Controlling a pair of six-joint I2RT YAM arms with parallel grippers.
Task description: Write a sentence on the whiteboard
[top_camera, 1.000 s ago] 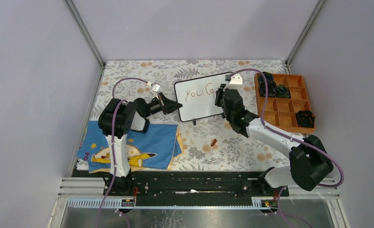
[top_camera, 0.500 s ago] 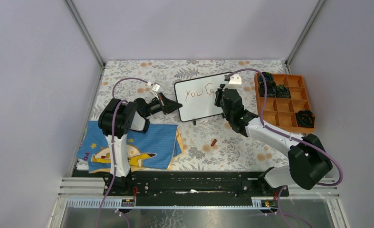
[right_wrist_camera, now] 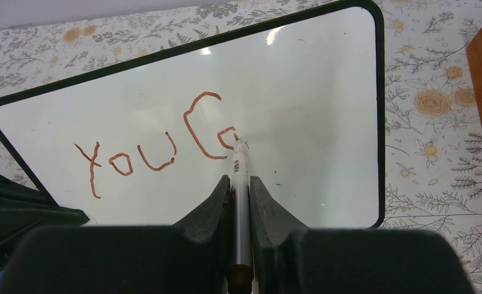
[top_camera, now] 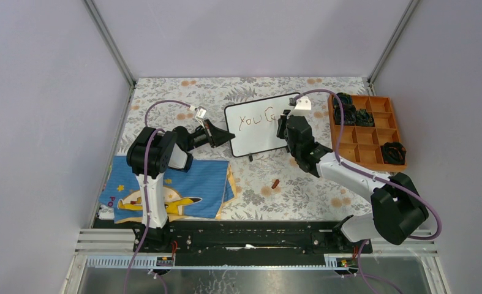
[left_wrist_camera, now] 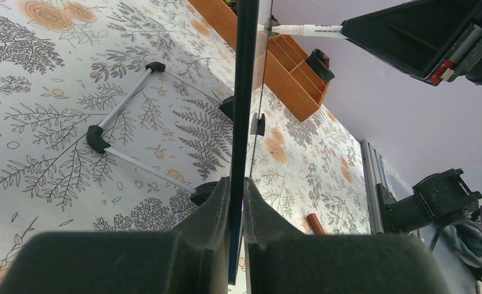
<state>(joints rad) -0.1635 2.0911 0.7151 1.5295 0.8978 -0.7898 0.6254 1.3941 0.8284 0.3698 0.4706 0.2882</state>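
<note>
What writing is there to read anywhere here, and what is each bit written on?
"You C", then an unfinished next letter: reddish-brown handwriting on the small white board with a thin black frame.
Small print on the barrel of the white marker pen: too small to read.
Possible lettering at the left edge of the blue cartoon cloth: too small to read.
</note>
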